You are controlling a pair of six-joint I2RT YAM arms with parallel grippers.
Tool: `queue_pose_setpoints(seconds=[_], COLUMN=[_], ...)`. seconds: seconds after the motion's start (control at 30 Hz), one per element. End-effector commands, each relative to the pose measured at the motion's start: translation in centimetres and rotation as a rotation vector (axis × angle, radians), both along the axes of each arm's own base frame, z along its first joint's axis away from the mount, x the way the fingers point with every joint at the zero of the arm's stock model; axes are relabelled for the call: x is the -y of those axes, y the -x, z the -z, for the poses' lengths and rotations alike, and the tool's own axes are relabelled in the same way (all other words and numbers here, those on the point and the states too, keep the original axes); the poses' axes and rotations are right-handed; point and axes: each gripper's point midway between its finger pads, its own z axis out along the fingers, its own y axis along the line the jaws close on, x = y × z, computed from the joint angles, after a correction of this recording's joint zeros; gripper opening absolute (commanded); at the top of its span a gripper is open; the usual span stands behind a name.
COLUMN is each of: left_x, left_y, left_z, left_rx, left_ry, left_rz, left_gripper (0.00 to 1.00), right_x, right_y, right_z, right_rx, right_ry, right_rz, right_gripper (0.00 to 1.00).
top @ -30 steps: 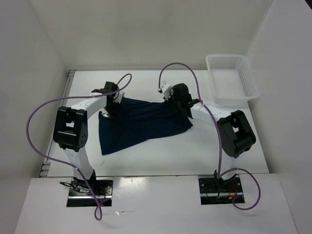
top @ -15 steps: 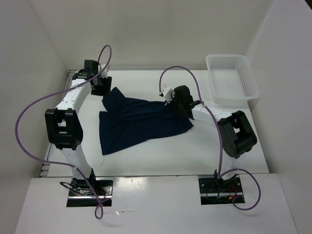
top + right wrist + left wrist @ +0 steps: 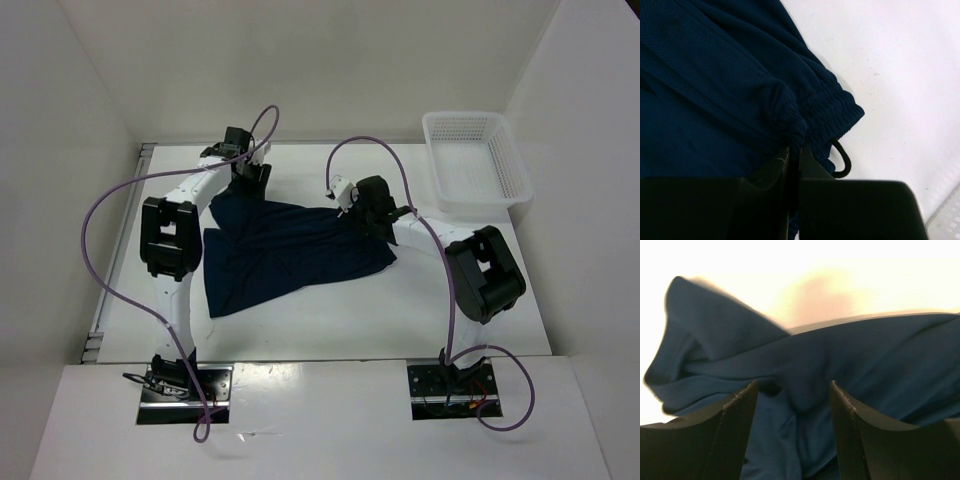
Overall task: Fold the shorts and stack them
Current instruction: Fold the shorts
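Observation:
The dark navy shorts (image 3: 285, 250) lie spread and rumpled across the middle of the white table. My left gripper (image 3: 243, 180) hovers at their far left corner, open; in the left wrist view the black fingers (image 3: 735, 425) stand wide apart over bunched navy cloth (image 3: 805, 370), with nothing pinched. My right gripper (image 3: 362, 212) sits at the shorts' far right edge, shut on the gathered waistband (image 3: 790, 120). A black drawstring loop (image 3: 842, 162) pokes out beside it.
A white mesh basket (image 3: 476, 158) stands at the back right corner of the table. Purple cables arc over both arms. White walls close in on the left, back and right. The arm bases sit at the near edge.
The left gripper has opened and let go of the shorts' far left corner, swinging left and then back toward it. The cloth corner has settled flatter. The right arm has stayed still.

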Motion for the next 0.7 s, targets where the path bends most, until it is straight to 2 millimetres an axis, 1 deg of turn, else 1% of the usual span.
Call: queue_pose_setpoints(seconds=[0.0,0.03,0.07,0.13,0.17,0.2,0.23,0.27,0.3,0.4,0.43,0.47,0.53,0.57,0.63,0.67], left_x=[-0.8,-0.8,-1.4,-1.4,-1.4,-1.7,-1.9,-2.1,-2.1,-2.0,-2.0,-2.0,-2.2,-2.3,-2.3,-2.1], left_y=[-0.1,-0.1,-0.2,-0.5,-0.4,-0.4,-0.4,-0.4,-0.4,0.5,0.9,0.8,1.2,1.5,1.9,1.9], left_z=[0.8,1.2,1.4,1.4,2.0,2.0,2.5,2.5,2.5,3.4,3.8,3.4,3.8,4.2,4.6,4.6], left_rx=[-0.029,-0.038,-0.034,-0.025,-0.037,-0.035,-0.045,-0.044,-0.044,-0.078,-0.092,-0.083,-0.094,-0.107,-0.12,-0.121], left_ry=[-0.009,-0.011,-0.018,-0.017,-0.019,-0.033,-0.042,-0.052,-0.052,-0.046,-0.048,-0.047,-0.058,-0.06,-0.062,-0.049], left_rz=[-0.014,-0.014,-0.027,-0.027,-0.027,-0.036,-0.04,-0.045,-0.045,-0.039,-0.039,-0.039,-0.044,-0.043,-0.043,-0.036], left_gripper=[0.67,0.67,0.67,0.65,0.64,0.61,0.59,0.57,0.54,0.48,0.42,0.38,0.31,0.24,0.19,0.12], right_x=[-0.1,-0.1,-0.3,-0.3,-0.3,-0.3,-0.3,-0.2,-0.2,-0.2,-0.3,-0.3,-0.3,-0.3,-0.3,-0.4], right_y=[-0.7,-0.7,-0.9,-0.9,-0.9,-0.9,-0.9,-0.9,-0.9,-0.9,-1.1,-1.1,-1.1,-1.1,-1.1,-1.2], right_z=[-0.7,-0.7,-1.1,-1.1,-1.1,-1.1,-1.1,-0.7,-0.7,-0.7,-0.8,-0.8,-0.8,-0.8,-0.8,-1.0], right_rx=[0.02,0.02,0.028,0.028,0.028,0.028,0.028,0.02,0.02,0.02,0.028,0.028,0.028,0.028,0.028,0.036], right_ry=[-0.006,-0.006,-0.01,-0.01,-0.01,-0.01,-0.01,-0.006,-0.006,-0.006,-0.01,-0.01,-0.01,-0.01,-0.01,-0.014], right_rz=[-0.004,-0.004,-0.004,-0.004,-0.004,-0.004,-0.004,-0.004,-0.004,-0.004,-0.004,-0.004,-0.004,-0.004,-0.004,-0.004], right_gripper=[0.0,0.0,0.0,0.0,0.0,0.0,0.0,0.0,0.0,0.0,0.0,0.0,0.0,0.0,0.0,0.0])
